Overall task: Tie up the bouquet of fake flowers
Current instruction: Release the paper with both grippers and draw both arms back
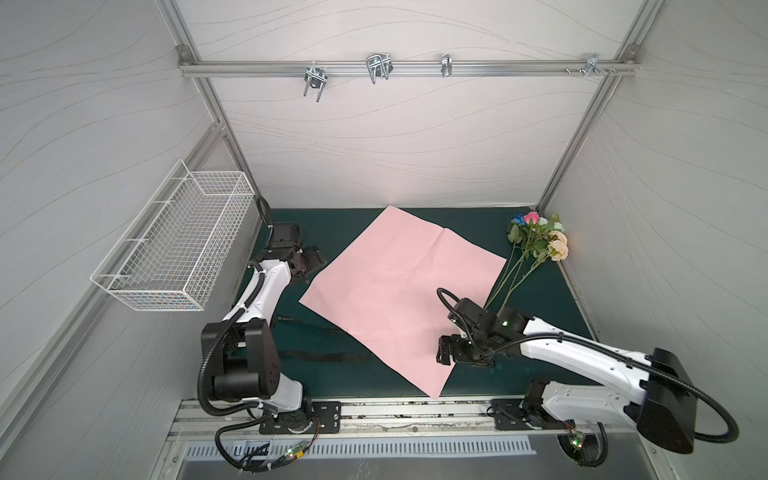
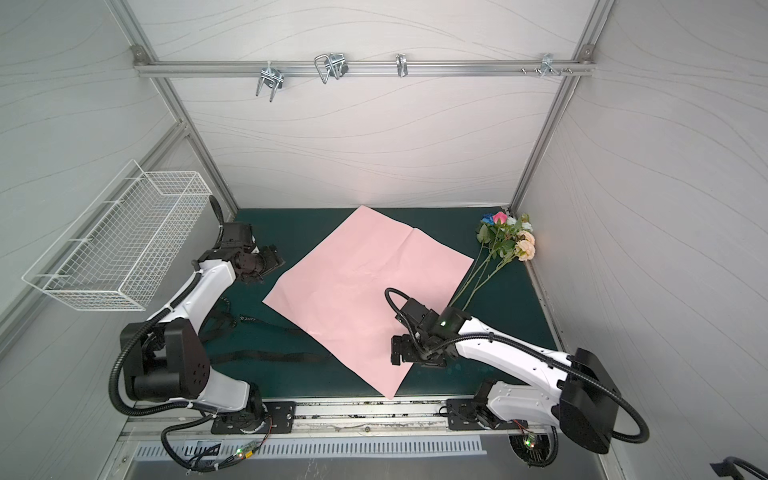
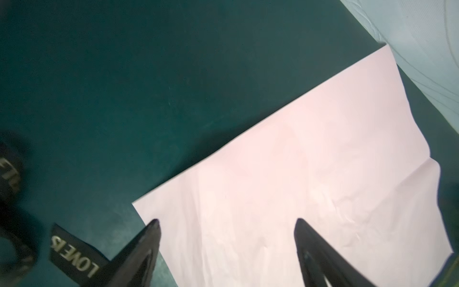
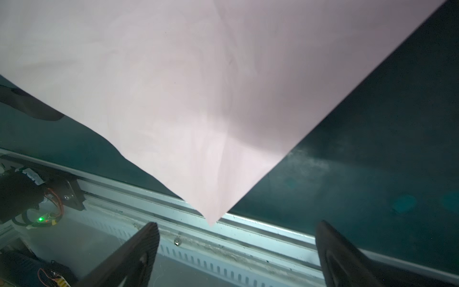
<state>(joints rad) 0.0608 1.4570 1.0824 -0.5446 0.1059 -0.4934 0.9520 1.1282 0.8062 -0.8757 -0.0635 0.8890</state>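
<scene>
The bunch of peach, pink and blue artificial roses (image 1: 536, 239) is being left lying at the green mat's (image 1: 332, 232) far right corner. The left gripper (image 3: 226, 221) and right gripper (image 4: 237, 225) are both being held wide open, with nothing being gripped

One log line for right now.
left tool open, empty | right tool open, empty | pink paper spread on mat | bouquet beside paper, untied | ribbon on mat

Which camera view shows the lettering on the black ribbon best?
The left wrist view: the ribbon lies close, its light letters readable. In both top views it is only a thin dark strip on the mat. The right wrist view shows no lettering.
</scene>
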